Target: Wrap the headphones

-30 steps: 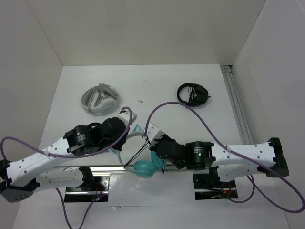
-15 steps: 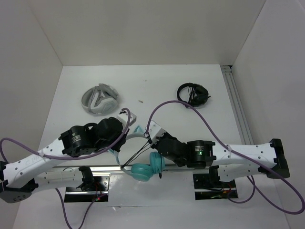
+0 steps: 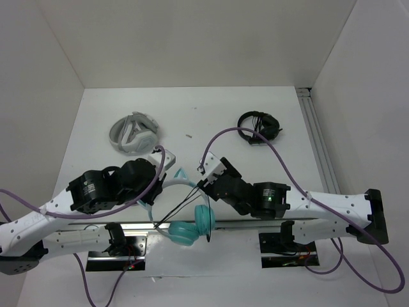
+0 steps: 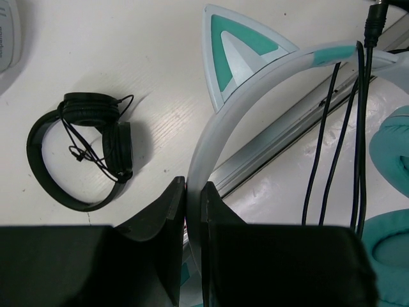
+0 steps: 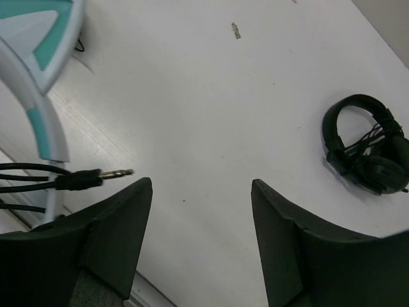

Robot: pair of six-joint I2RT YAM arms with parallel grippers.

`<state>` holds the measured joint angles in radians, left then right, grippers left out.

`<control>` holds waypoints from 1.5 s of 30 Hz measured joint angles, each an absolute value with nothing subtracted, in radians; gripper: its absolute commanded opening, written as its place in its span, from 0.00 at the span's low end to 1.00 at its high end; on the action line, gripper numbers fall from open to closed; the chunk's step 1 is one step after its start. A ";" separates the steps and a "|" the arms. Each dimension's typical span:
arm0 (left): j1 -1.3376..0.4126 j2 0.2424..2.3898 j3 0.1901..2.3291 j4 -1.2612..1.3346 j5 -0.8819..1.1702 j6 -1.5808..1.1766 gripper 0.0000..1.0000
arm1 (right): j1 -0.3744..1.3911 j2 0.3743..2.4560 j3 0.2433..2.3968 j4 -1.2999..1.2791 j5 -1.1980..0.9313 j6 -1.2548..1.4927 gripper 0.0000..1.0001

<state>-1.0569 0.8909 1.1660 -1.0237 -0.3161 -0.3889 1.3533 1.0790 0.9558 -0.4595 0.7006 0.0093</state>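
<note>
Teal over-ear headphones w/ round cups and a cat-ear band [image 3: 203, 217] sit lower ctr of the top view, btwn the two arms. The teal earcups [image 3: 182, 231] are lowest in frame, at the bright metal strip [image 3: 128, 225] along the near edge of the white table [image 3: 211, 115].

Left end effector [image 4: 193, 192]: fingers pressed together on the white-and-teal headband [image 4: 211, 121], pinching it edge-on at low ctr of the left wrist view, below the teal-and-white cat ear [image 4: 233, 51]. Thin black cable [image 4: 326, 141] runs in several strands down the right of that frame and crosses the headband near the top.

Right end effector [image 5: 201, 192]: fingers spread wide over bare table, gripping nothing. The cable's black plug [image 5: 96, 176] lies at left of the right wrist view, metal tip pointing toward frame ctr, close above the left-hand finger; can't tell if it touches.

Small black headphones [image 3: 259, 126] lie upper right of the top view and grey-white folded headphones [image 3: 134, 133] upper left, both well apart from the teal set. A tiny dark speck [image 3: 188, 135] lies btwn them.
</note>
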 measured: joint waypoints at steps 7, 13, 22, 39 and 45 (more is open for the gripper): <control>-1.058 0.890 1.191 -1.063 -0.342 -0.395 0.00 | 1.312 1.068 0.956 -0.464 0.723 0.026 0.94; -1.058 0.913 1.209 -1.065 -0.398 -0.429 0.00 | 1.299 1.050 0.958 -0.493 0.753 0.055 1.00; -1.058 1.010 1.155 -1.001 -0.513 -0.580 0.00 | 1.270 1.029 1.131 -0.703 1.035 0.323 1.00; -0.953 1.273 0.867 -0.519 -0.686 -0.866 0.00 | 1.261 0.950 1.258 -0.878 1.025 0.556 1.00; -0.894 1.438 0.847 -0.324 -0.661 -0.849 0.00 | 1.261 0.935 1.246 -0.883 1.002 0.553 1.00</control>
<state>-0.8940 1.4376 0.8471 -0.3241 -0.6613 -0.8486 1.2606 0.9348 1.2457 -0.8833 1.0016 0.5529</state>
